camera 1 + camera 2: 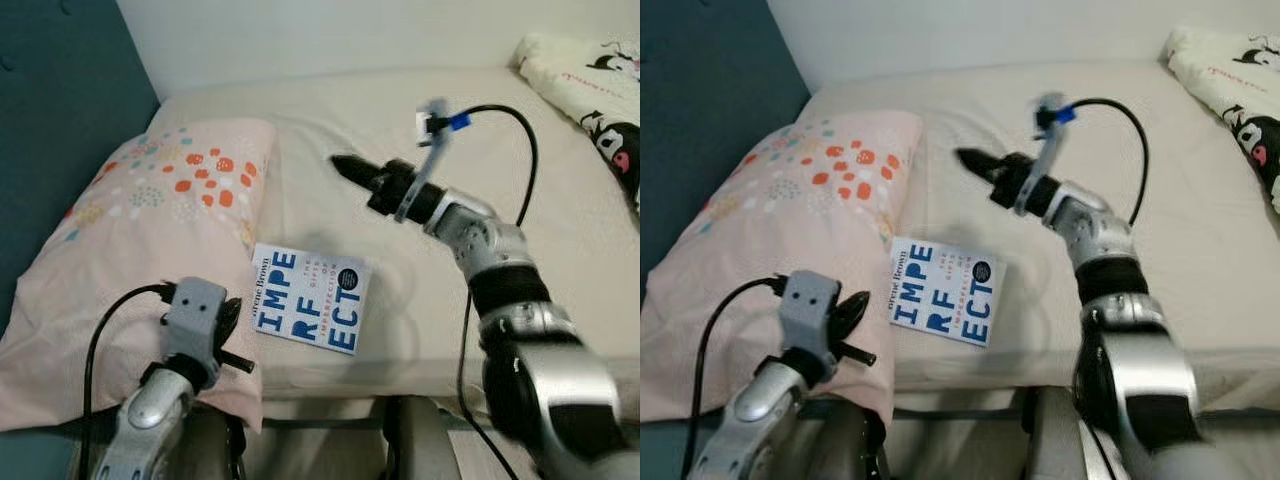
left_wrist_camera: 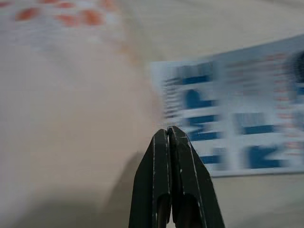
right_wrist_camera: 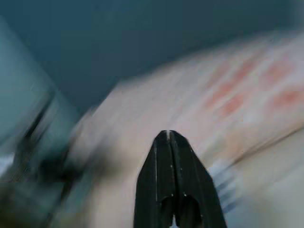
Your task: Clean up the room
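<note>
Book [image 1: 308, 298] lies flat at lower centre of the frame, on the bed [image 1: 560, 250] beside the dotted pillow [image 1: 170, 230]. Right gripper [image 1: 345, 167] hovers mid-frame above and apart from it, fingers pressed together, empty. Left gripper [image 2: 170, 135], lower left, likewise closed, near the book's spine edge. Recommendation: part the fingers before descent, and approach the free edge rather than the flat cover

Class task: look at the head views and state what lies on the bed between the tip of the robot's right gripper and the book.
Only bare cream sheet. In the left eye view, the right gripper hovers over the bed, apart from the book, with nothing lying between them.
</note>
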